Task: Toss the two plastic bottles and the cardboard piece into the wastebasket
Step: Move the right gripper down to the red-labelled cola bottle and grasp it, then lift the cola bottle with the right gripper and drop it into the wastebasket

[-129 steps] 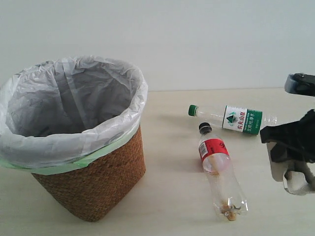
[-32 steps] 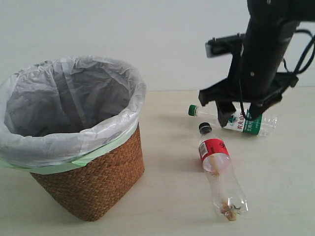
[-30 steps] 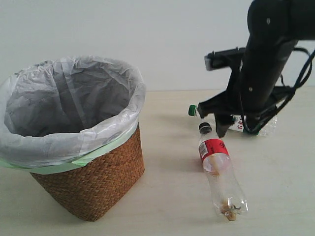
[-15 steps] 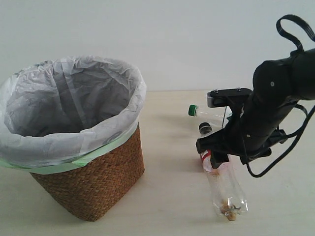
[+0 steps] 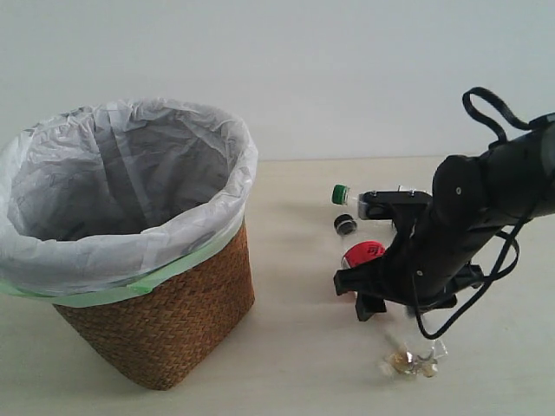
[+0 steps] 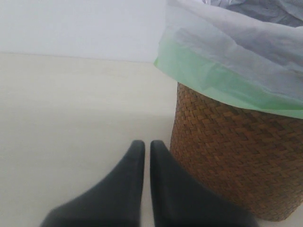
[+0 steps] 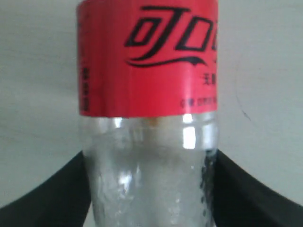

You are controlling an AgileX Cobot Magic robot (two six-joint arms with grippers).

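Observation:
The wastebasket, brown wicker with a white bag liner, stands at the left. The black-capped bottle with the red label lies on the table to its right. My right gripper is down over its clear body. In the right wrist view both fingers press the sides of this bottle, so the right gripper is shut on it. Of the green-capped bottle, only the cap, the clear neck and a bit of the label show behind the arm. My left gripper is shut and empty beside the wastebasket. The cardboard piece is out of view.
Pale wooden table with a white wall behind. Small beige scraps sit inside the bottle's bottom end near the front edge. The right arm's cable loops above it.
The right arm came down from above the green-capped bottle onto the red-label bottle and closed round its body. The bottle's cap end has shifted slightly left.

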